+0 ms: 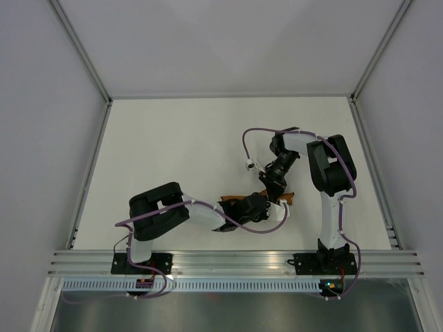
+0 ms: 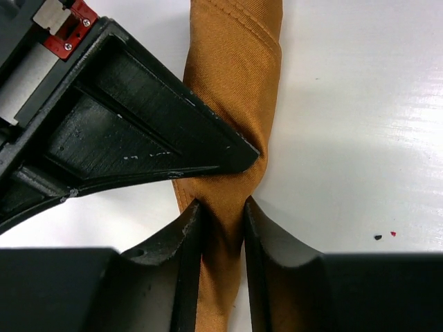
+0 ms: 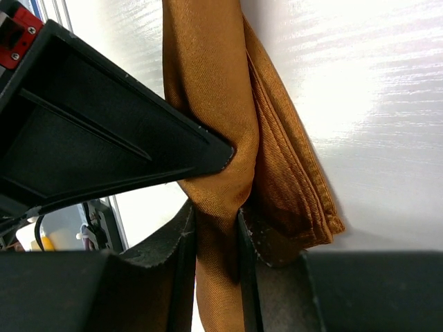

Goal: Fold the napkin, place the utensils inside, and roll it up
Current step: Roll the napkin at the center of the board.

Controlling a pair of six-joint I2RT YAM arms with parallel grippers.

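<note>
Toward 4 o'clock on the white table [image 1: 173, 152] | thin rust-orange cloth napkin [image 2: 232, 69], rolled narrow, clenched by left gripper [image 2: 223, 207] and right gripper [image 3: 214, 214] alike | knife unseen | risk: uneven pulls may unwind the roll, spilling its contents.

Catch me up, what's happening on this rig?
Both arms are on the napkin, which lies bunched into a narrow roll on the table, toward its near side. The left fingers and right fingers each pinch it at a separate spot along its length. The knife isn't visible, so I can't tell whether it's inside.
</note>
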